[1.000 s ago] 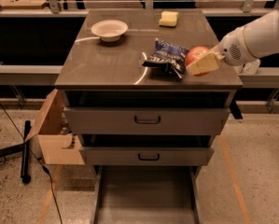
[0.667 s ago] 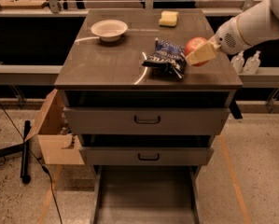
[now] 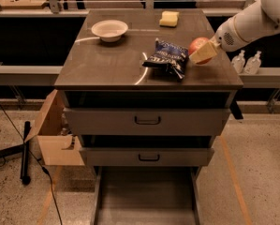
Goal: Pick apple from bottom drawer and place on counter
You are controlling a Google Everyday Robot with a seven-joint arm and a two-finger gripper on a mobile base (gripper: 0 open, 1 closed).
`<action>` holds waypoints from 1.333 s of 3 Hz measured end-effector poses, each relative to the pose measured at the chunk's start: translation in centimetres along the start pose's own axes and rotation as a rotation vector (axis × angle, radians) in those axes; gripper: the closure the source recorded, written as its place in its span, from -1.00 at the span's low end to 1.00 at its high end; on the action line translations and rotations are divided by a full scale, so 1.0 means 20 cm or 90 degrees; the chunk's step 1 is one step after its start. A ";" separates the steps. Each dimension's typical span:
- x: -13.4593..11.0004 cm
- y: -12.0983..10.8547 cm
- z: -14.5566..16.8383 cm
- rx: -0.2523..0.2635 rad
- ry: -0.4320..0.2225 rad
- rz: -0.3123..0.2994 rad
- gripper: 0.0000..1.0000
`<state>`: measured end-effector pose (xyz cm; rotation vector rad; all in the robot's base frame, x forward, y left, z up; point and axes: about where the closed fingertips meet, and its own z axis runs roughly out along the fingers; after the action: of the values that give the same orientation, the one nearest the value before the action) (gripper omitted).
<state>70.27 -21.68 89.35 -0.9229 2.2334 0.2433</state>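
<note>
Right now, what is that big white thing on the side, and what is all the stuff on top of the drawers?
The white thing is a robot's arm, reaching in from the right of the picture. At its end is a two-fingered tool for grabbing. It is over the right part of the counter, opening at a red apple.

There is only one view. One camera took it, looking down at the cabinet from the front.

On the counter lie a white bowl, a yellow sponge at the back, and a dark snack bag right beside the apple. Down below, the bottom drawer is pulled open. A cardboard box stands on the floor beside the cabinet.
</note>
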 end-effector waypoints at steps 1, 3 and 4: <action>0.03 -0.03 0.04 0.003 0.005 0.003 -0.31; 0.10 -0.06 0.12 -0.008 0.027 0.015 -1.00; 0.11 -0.07 0.13 -0.007 0.030 0.017 -1.00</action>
<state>71.49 -22.72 86.04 -0.9133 2.2914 0.2490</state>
